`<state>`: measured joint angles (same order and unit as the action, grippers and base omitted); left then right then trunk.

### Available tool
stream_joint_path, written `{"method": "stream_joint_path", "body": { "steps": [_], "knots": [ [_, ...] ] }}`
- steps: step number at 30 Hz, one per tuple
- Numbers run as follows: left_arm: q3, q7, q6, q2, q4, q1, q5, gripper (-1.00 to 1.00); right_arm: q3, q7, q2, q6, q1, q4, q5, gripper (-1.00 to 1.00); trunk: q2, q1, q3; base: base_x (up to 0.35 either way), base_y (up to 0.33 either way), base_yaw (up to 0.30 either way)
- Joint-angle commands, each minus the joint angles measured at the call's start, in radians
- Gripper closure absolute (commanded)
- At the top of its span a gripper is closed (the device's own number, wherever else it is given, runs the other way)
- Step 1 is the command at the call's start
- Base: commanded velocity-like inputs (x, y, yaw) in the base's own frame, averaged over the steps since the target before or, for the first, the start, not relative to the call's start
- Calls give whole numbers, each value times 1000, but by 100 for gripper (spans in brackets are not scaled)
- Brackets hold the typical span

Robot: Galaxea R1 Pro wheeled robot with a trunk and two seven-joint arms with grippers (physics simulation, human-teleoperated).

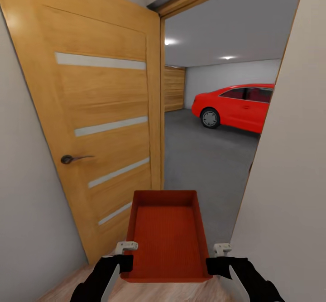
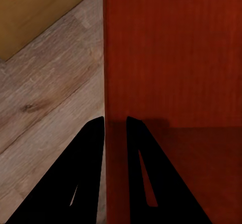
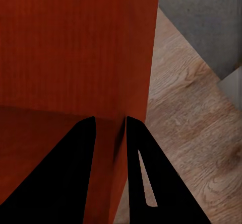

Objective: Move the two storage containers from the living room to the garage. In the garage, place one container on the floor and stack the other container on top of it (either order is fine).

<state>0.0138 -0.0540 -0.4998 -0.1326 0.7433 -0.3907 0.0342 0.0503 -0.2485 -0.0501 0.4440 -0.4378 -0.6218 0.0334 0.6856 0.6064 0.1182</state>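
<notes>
Both grippers hold one red-orange bin (image 1: pixel 165 234) level in front of the robot, over wood planks (image 2: pixel 45 108). Left gripper (image 1: pixel 122 266) has its jaws closed on the bin's left wall, one finger inside and one outside; right gripper (image 1: pixel 217 266) pinches the right wall the same way. An orange-brown door (image 1: pixel 95 112) with frosted stripes stands open at the left. Through the doorway lies the garage's grey floor (image 1: pixel 203 157), with a red car (image 1: pixel 240 105) parked farther in.

Light wood plank flooring (image 1: pixel 68 288) underfoot — beyond the doorway, grey garage floor (image 1: pixel 199 157) bearing a red car (image 1: pixel 240 107).
</notes>
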Motion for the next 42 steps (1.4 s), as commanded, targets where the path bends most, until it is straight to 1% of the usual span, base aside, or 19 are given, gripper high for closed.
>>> {"method": "stream_joint_path", "body": {
  "steps": [1, 14, 25, 42],
  "knots": [
    [5, -6, -7, 1, 1, 0, 22, 100, 8, 4, -5, -56, -1, -2, -10, 100, 1, 1, 2, 270, 128, -211],
    [5, -6, -7, 1, 1, 0, 21, 100, 8, 3, -5, -56, -1, -2, -10, 100, 1, 1, 2, 266, 127, -212],
    [5, -6, -7, 1, 1, 0, 22, 100, 8, 3, -5, -56, -1, -2, -10, 100, 1, 1, 2, 36, 20, -212],
    [5, -6, -8, 1, 1, 0, 23, 100, 8, 4, -5, -56, -1, -2, -10, 100, 1, 1, 2, 222, 192, -210]
  ]
}}
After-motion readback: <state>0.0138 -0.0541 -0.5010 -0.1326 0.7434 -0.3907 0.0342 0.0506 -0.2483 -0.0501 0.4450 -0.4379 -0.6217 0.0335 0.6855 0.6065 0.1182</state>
